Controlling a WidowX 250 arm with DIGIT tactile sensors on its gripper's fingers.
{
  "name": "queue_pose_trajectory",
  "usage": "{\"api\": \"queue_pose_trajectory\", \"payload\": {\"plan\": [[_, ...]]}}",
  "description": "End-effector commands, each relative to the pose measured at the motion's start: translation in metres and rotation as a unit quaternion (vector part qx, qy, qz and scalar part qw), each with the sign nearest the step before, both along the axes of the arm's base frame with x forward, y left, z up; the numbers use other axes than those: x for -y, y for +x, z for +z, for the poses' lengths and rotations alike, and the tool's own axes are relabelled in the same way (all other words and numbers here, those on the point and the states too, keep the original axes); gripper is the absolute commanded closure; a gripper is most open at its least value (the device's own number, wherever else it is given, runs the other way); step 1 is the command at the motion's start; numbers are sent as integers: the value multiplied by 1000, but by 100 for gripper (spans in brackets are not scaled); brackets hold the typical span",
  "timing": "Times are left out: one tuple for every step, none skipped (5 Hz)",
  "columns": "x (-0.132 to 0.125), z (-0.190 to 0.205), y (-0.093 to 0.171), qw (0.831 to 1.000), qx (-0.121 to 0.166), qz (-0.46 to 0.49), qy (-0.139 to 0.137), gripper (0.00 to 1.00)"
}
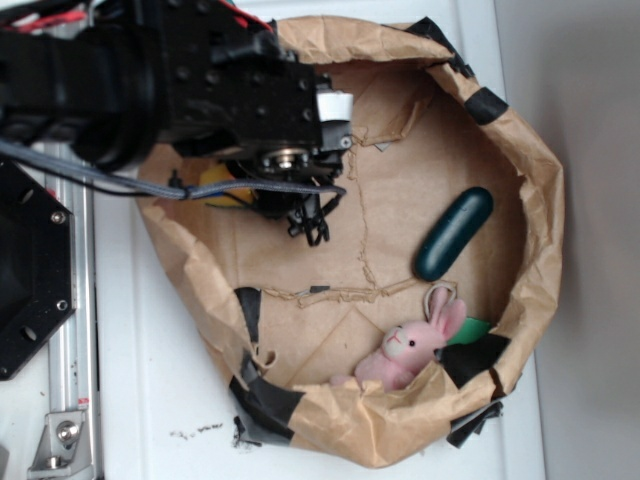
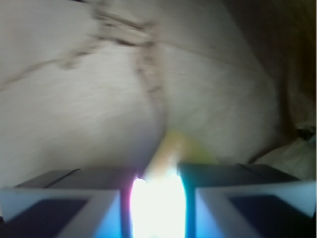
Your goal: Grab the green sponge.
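Note:
The green sponge [image 1: 220, 186] shows as a yellow block with a green edge at the left of the brown paper bowl [image 1: 520, 150], mostly hidden under my black arm. My gripper [image 1: 262, 200] hangs over it, and its fingers are hard to make out in the exterior view. In the wrist view my gripper [image 2: 157, 198] has its two fingers close together on a bright, overexposed yellow thing, the sponge [image 2: 169, 151], which sticks out past the tips. The brown paper floor lies beyond.
A dark green glossy capsule [image 1: 455, 233] lies at the right of the bowl. A pink bunny [image 1: 412, 345] sits at the lower right by the paper wall, with a green scrap [image 1: 470, 330] beside it. Black tape patches mark the rim. A metal rail [image 1: 70, 300] runs at the left.

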State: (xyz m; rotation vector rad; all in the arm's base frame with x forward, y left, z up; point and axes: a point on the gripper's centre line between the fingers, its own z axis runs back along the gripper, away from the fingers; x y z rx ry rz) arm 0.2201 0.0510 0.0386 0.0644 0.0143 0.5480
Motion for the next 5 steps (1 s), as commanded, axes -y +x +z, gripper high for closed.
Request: {"api": "queue_pose_trajectory", "payload": {"plan": [[36,98,42,982,150,-115,-32,100],[44,93,53,977,154,-143,-29,100],[45,78,53,978,138,-152,-21,100],[43,83,50,975,149,-160,-31,100],[36,89,44,975,169,-137,-42,100]]}}
